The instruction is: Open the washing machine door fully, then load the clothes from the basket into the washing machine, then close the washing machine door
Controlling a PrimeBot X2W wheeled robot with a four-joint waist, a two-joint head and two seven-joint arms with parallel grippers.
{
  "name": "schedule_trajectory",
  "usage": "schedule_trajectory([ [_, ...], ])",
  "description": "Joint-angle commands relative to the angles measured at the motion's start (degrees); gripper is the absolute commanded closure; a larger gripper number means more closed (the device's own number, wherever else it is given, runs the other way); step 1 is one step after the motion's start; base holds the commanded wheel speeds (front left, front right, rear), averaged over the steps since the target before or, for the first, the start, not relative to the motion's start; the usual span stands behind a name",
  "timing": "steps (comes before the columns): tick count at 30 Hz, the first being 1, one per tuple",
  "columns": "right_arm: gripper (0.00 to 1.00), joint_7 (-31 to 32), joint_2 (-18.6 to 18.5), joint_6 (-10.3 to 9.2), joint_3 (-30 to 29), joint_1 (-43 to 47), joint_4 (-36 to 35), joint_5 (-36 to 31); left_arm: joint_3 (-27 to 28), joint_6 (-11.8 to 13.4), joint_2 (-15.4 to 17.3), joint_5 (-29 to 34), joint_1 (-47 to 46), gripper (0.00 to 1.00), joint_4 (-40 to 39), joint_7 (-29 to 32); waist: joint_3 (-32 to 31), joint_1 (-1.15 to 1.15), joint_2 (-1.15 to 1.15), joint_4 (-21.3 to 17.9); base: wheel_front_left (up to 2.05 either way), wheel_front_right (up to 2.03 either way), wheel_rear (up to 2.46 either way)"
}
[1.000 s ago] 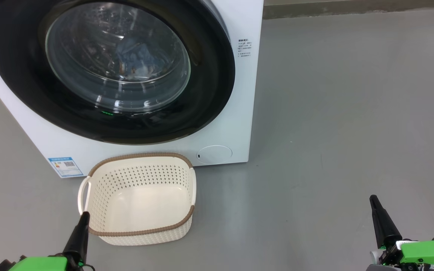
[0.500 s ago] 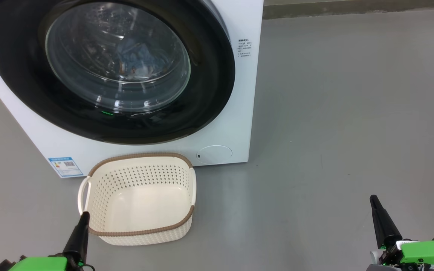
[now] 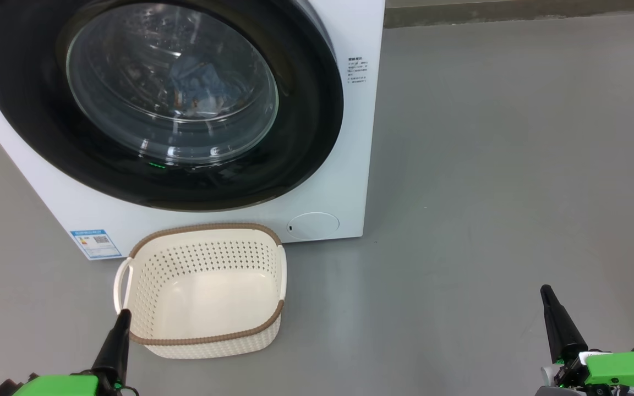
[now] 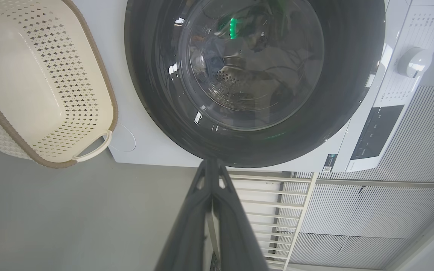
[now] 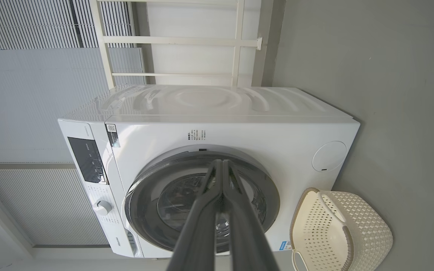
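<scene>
Presently, head view: noted the washing machine door [image 3: 306, 126] shut flush on the washing machine [image 3: 358, 165]; glimpsed the clothes [image 3: 198, 82], blue fabric, behind the glass inside the drum. Found the basket [image 3: 207, 226] on the floor just before the machine, nothing in it. Logged left gripper [image 3: 123, 318] low beside the basket's near corner and right gripper [image 3: 546, 294] well apart over bare floor, both with fingers pressed together, pinching nothing.

Left wrist view: confirmed fingers [image 4: 187, 241] closed tip to tip, well short of the door; saw the basket bare to its bottom and fabric dimly through the glass.

Right wrist view: confirmed fingers [image 5: 198, 233] likewise shut, door seated in its frame, basket beside the machine's front corner.

Judged from the above: opening, loading and closing apparently all done; nothing visibly left except, perhaps, checking the latch.
</scene>
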Motion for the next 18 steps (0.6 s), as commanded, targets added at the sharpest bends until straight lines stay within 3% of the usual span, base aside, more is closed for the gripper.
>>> schedule_trajectory([
  [1, 1.0, 0.44, -0.13, 0.1, 1.24, -2.63, -1.73, 0.04, 1.65, -0.57, 1.22, -0.49, -2.39, 1.0, -1.08, 0.34, 0.0, 0.0, 0.0, 0.0, 0.0, 0.0, 0.0],
  [18, 1.0, 0.47, -0.11, 0.1, 1.21, -2.63, -1.73, 0.02, 1.65, -0.57, 1.22, -0.49, -2.39, 1.0, -1.08, 0.34, 0.0, 0.0, 0.0, 0.0, 0.0, 0.0, 0.0],
])
